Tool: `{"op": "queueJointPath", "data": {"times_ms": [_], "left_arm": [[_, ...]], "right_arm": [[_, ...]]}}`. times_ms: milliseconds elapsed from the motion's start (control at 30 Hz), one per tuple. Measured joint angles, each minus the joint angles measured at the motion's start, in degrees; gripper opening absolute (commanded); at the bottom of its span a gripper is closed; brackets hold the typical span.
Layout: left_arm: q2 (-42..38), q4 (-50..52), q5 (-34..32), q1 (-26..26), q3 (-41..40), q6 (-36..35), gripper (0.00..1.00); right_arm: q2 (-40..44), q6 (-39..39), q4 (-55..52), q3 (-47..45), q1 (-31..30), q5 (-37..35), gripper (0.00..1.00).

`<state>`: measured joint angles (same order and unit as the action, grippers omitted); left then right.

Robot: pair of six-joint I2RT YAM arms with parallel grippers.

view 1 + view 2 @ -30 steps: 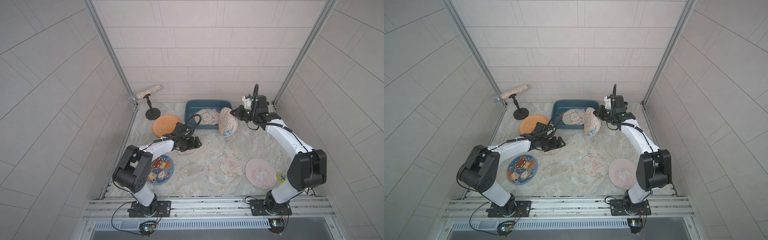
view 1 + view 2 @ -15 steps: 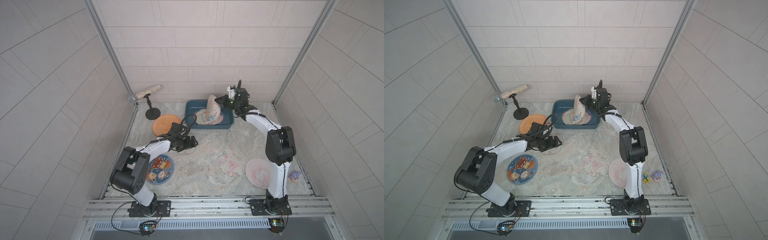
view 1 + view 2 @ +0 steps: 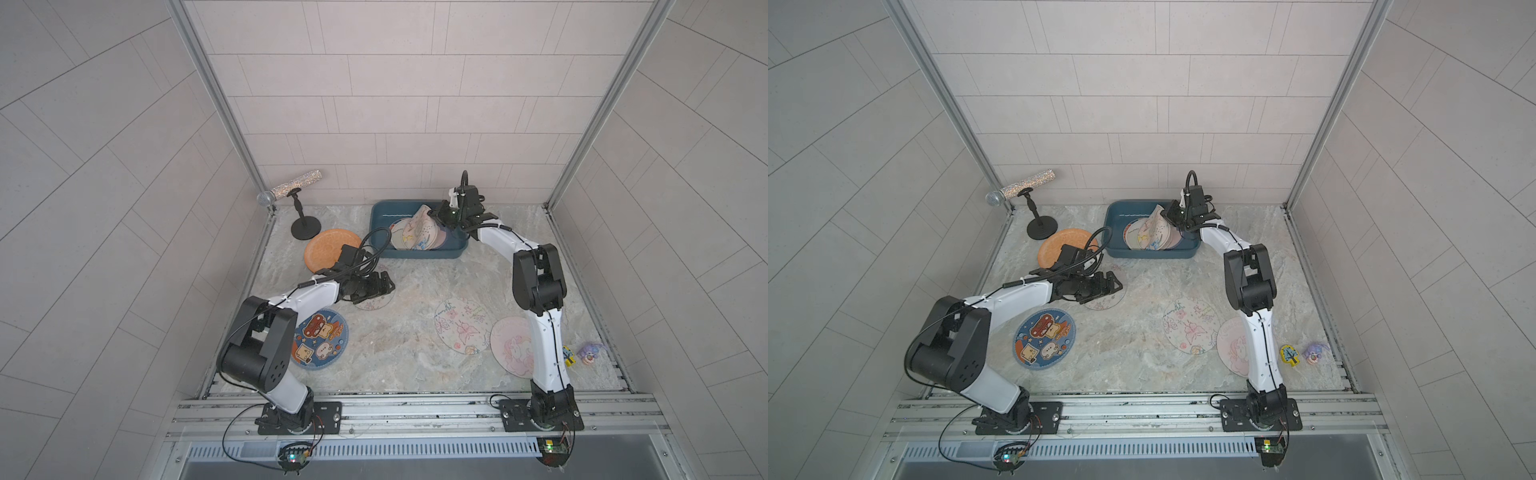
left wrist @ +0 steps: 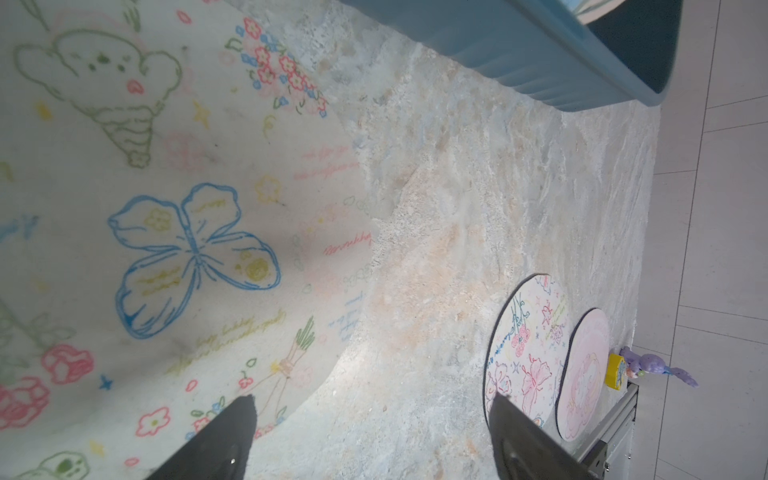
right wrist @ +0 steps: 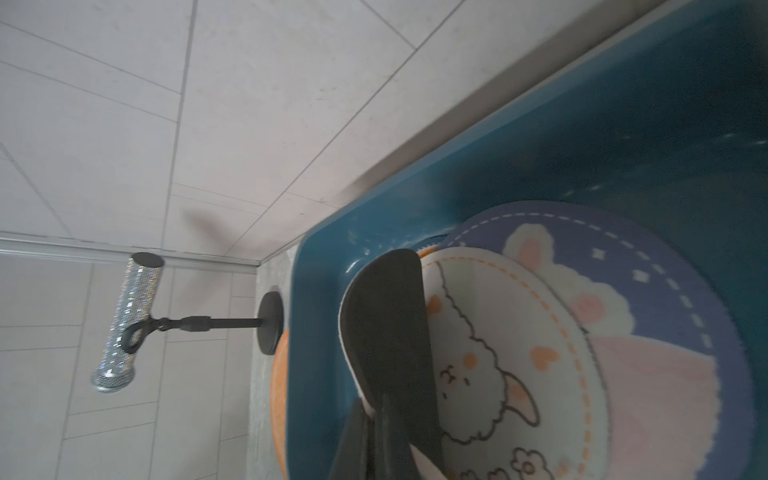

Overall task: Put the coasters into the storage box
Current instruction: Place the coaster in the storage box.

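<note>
Item: white doodle-print coaster (image 3: 420,226), clamped tight in our right gripper (image 3: 441,215), upright over the stored coasters (image 5: 623,332) in the storage box (image 3: 380,220). We should tip it flat before letting go (it curls). Left gripper (image 4: 372,398): wide open, empty, over the butterfly coaster (image 4: 187,249).

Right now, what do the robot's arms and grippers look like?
Both match: the left arm and right arm have smooth white shells, chunky black joints and thin black cables looping at the wrist. The left gripper and right gripper are black, with flat tapered fingers.
</note>
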<state>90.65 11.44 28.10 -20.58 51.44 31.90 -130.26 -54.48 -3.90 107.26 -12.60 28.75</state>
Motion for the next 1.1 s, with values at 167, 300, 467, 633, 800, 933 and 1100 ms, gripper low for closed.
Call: {"op": "queueJointPath", "data": {"times_ms": [167,300,467,633,800,933,1100], "left_arm": [[-1.1,0.8,-0.3,0.0,0.0,0.0,0.93],[-1.6,1.3,-0.7,0.0,0.0,0.0,0.93],[-2.4,2.2,-1.4,0.0,0.0,-0.2,0.93],[-3.2,2.3,-2.0,0.0,0.0,-0.2,0.93],[-4.6,2.3,-2.8,-0.1,-0.1,0.3,0.93],[-6.4,2.1,-3.3,-0.3,-1.0,0.8,0.93],[-7.1,2.1,-3.9,-1.2,-1.7,1.5,0.93]], "right_arm": [[-0.7,3.1,-7.4,3.1,1.0,-3.3,0.31],[-0.5,6.6,-12.2,5.7,1.3,-5.9,0.58],[0.5,9.5,-17.0,5.4,1.3,-8.1,0.62],[4.1,11.5,-19.8,2.1,1.4,-8.5,0.62],[11.0,14.0,-21.2,-3.8,1.8,-8.2,0.63],[17.2,17.2,-23.0,-10.1,2.3,-7.8,0.63],[24.6,20.9,-25.4,-21.2,2.6,-7.1,0.65]]}}
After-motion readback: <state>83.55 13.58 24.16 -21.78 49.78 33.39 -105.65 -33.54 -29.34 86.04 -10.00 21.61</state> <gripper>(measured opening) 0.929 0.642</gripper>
